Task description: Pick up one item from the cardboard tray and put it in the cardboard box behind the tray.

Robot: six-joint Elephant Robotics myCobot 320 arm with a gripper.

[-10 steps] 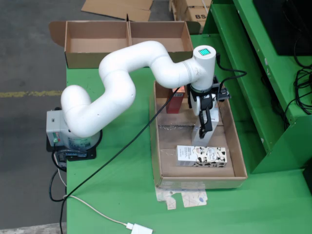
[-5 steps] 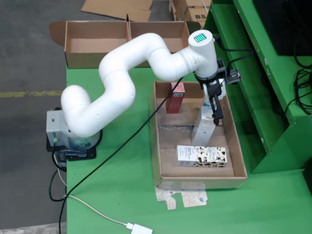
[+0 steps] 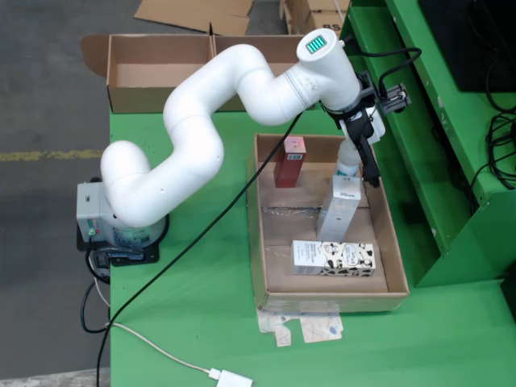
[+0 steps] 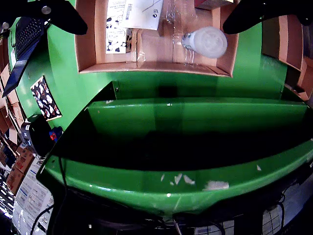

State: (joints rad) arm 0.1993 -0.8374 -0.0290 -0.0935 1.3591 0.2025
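Fixed view, green worktop (image 3: 193,322), my white arm (image 3: 201,129) arching over it, cardboard box (image 3: 153,72) behind, cardboard tray (image 3: 322,294) holding red carton (image 3: 290,161), cow-print carton (image 3: 334,258), white bottle (image 3: 348,161) under my jaws, riding view alone showing them spread wide, unladen, bottle (image 4: 205,41) between.

Counts of what sits on the green table and around it.

One tray (image 3: 266,242) holds four items: one red carton (image 3: 290,161), one white bottle (image 3: 348,160), one tall grey carton (image 3: 339,208), and one cow-print carton (image 3: 333,258) lying flat. One box (image 3: 153,76) stands behind the tray, with two compartments showing. One white arm (image 3: 193,133) carries one gripper (image 3: 370,165) with two black fingers (image 4: 254,12). One black cable (image 3: 193,242) and one white cable (image 3: 153,345) cross the table (image 3: 201,322). The gripper view shows one laptop (image 4: 22,41) and one cow-print card (image 4: 45,97).
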